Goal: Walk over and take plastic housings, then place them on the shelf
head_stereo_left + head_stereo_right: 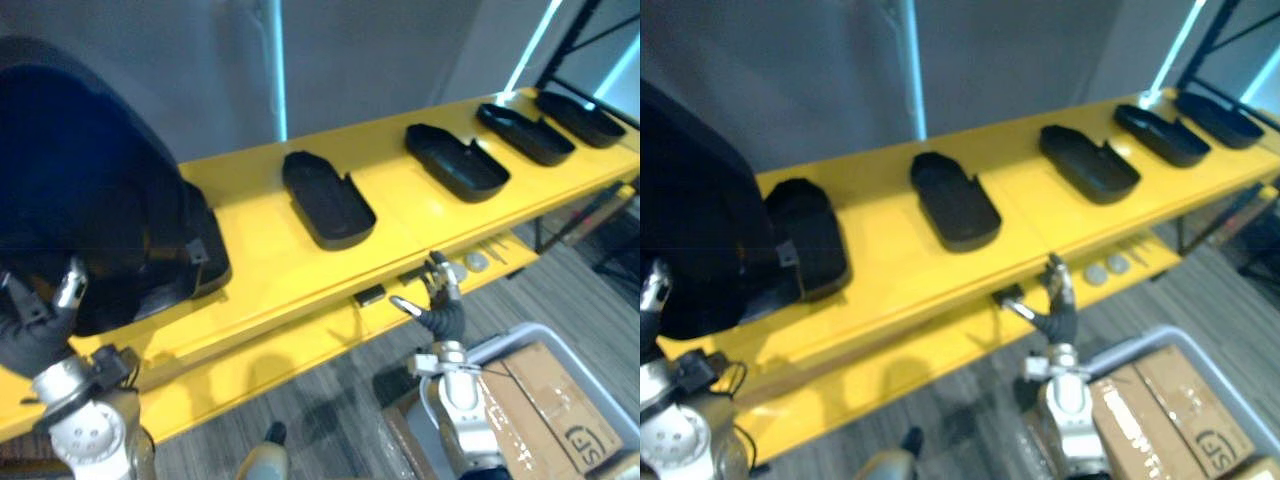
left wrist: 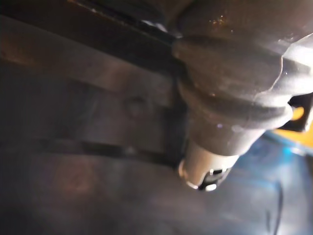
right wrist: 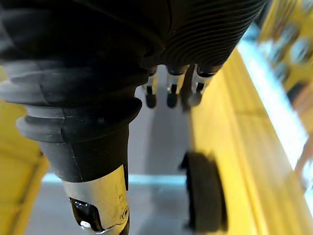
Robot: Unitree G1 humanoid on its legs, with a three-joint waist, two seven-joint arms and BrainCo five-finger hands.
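Left hand (image 1: 40,325) tucked in under a large black plastic housing (image 1: 90,180), fingers partly visible in front of the shell; curled round an edge or flat beneath, cannot tell. Carries that housing at the left end of the yellow shelf (image 1: 250,240), very close to the head camera; contact with the shelf board not readable either. Right hand (image 1: 440,300) empty, fingers loosely spread and pointing upward, just in front of the shelf's front lip and above a cardboard box (image 1: 545,395) in a grey bin (image 1: 505,338).

Already lying on the shelf: a nearest housing (image 1: 810,240) just beside the carried one, a middle housing (image 1: 328,200) further along, then three more housings (image 1: 457,160) spaced out toward the far right end.

Judged risks from here:
- Could knock the nearest housing sideways or ride up onto its rim during the set-down, given so little room between the two.
- Could land half over the front lip and tip off toward the floor, with the landing spot masked by the bulky shell itself.
- Could let the shell slide out early, given a partly hidden hold on a smooth, wide part.
- Could catch the right hand's raised fingers on the lip or the lower ledge (image 1: 300,345) during any further lean or step forward.
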